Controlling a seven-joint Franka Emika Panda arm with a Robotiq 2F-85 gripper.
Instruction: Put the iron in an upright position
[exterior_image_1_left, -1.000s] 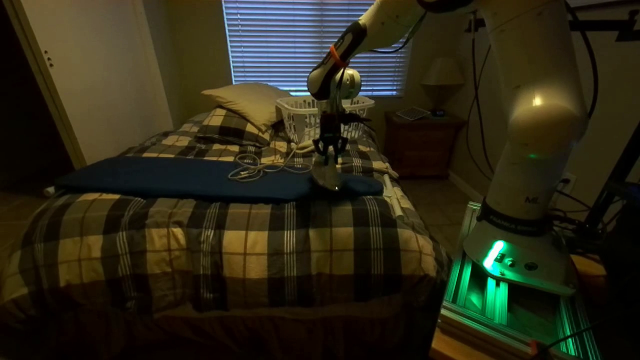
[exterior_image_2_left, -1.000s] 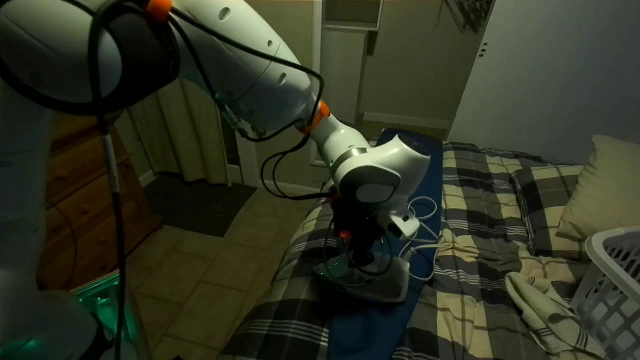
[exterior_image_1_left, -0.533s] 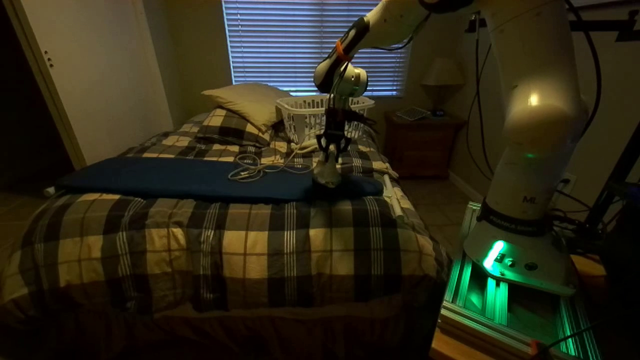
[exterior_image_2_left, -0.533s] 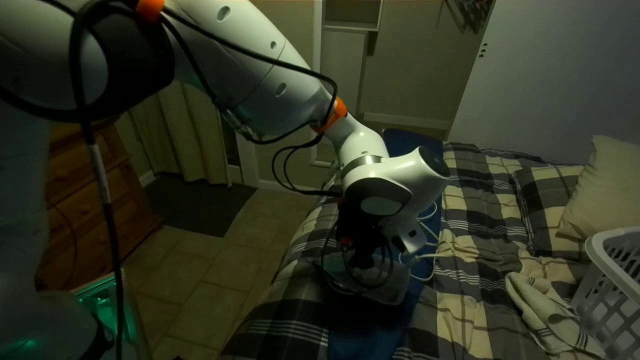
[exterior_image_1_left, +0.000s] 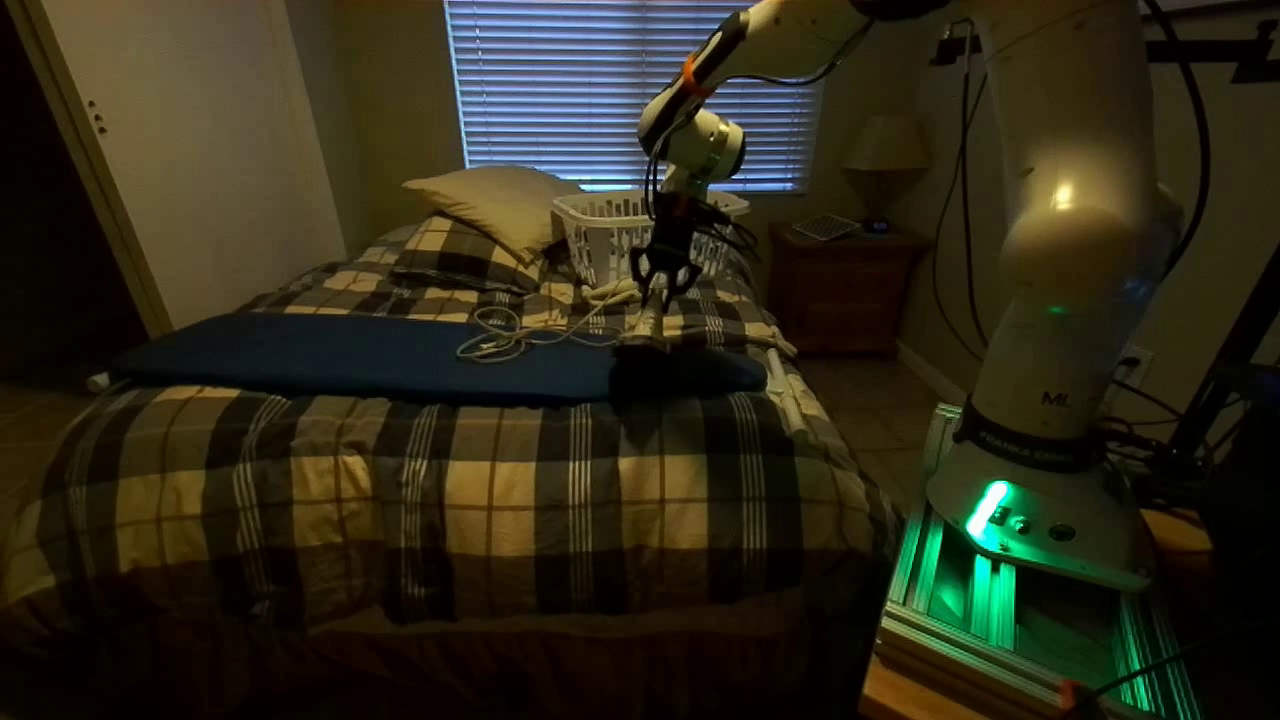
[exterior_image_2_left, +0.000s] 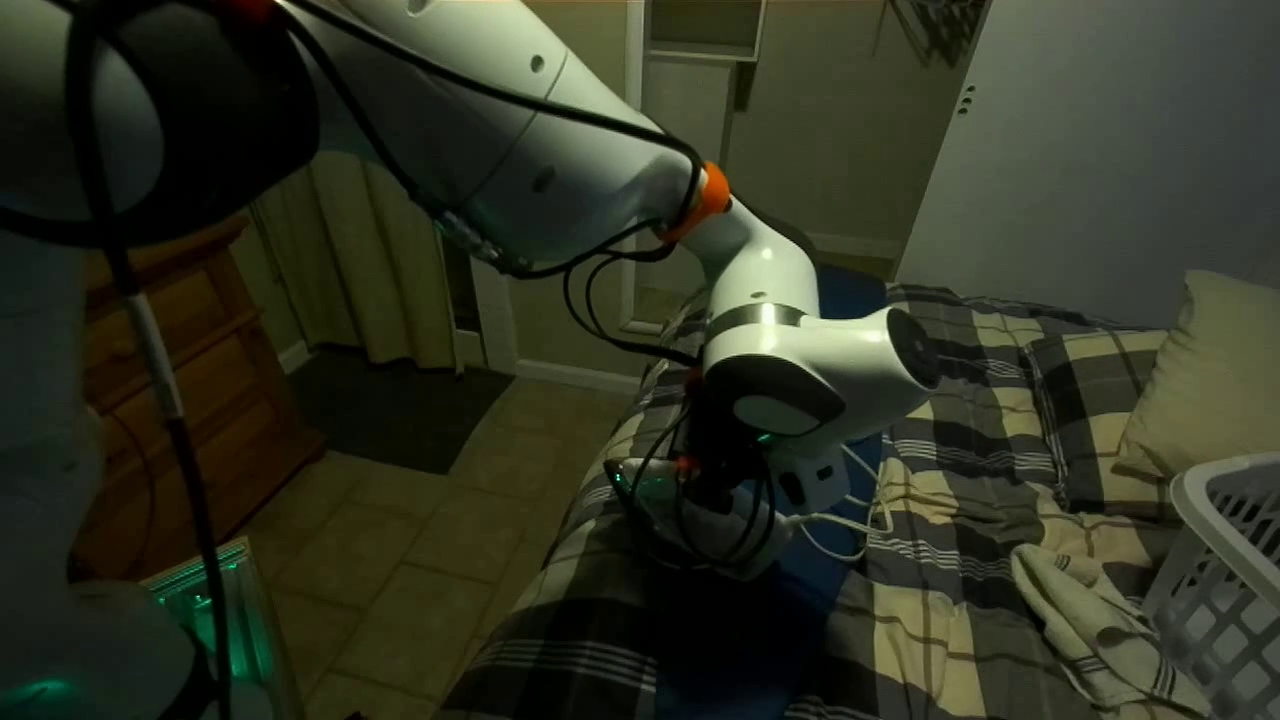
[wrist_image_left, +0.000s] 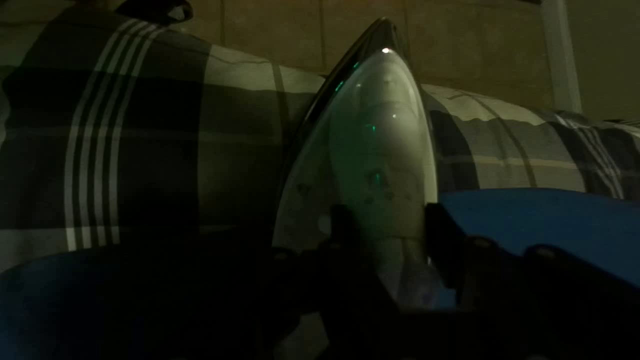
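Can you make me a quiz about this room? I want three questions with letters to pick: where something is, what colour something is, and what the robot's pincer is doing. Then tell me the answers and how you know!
1. Where is the white basket?
A) On the floor
B) On the bed
C) On the nightstand

2. What colour is the long flat board?
A) Red
B) Yellow
C) Blue

3. What is the pincer doing with the iron?
A) Gripping it
B) Hanging wide open, far from it
C) Dropping it into the basket

Answers:
1. B, because an exterior view shows it up there near the cream pillow.
2. C, because all three views show its blue top.
3. A, because the wrist view shows the iron clasped between dark fingers.
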